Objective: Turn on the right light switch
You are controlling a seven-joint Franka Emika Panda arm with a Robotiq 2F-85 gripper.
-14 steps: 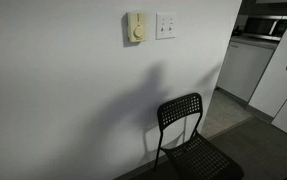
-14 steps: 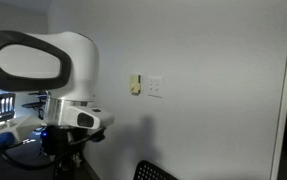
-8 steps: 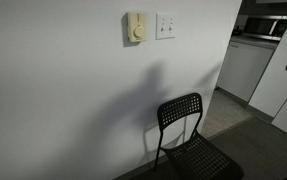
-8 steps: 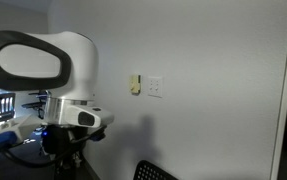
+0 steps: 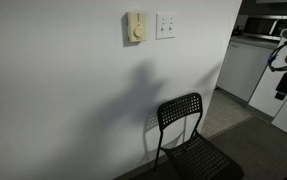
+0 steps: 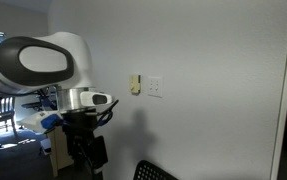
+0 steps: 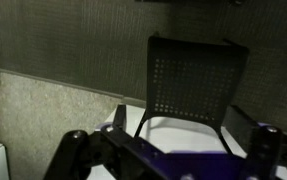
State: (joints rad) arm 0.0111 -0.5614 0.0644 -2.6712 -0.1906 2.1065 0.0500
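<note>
The right light switch (image 5: 165, 25) is a flat white square plate high on the white wall; it also shows in an exterior view (image 6: 155, 87). A cream-yellow box with a round knob (image 5: 135, 27) sits just beside it. My gripper (image 7: 183, 125) is open and empty, with both dark fingers spread. It hangs well below the switch and away from the wall, at the frame edge in an exterior view (image 5: 282, 72) and under the white arm (image 6: 91, 150). The wrist view does not show the switch.
A black perforated metal chair (image 5: 188, 135) stands against the wall below the switch, and shows in the middle of the wrist view (image 7: 195, 80). A kitchen counter and cabinets (image 5: 253, 60) lie past the wall's corner. The grey floor (image 7: 53, 105) runs beside the chair.
The arm has swung round toward the wall. The gripper has come further into the frame and higher at the edge of an exterior view. The switch and chair have not moved.
</note>
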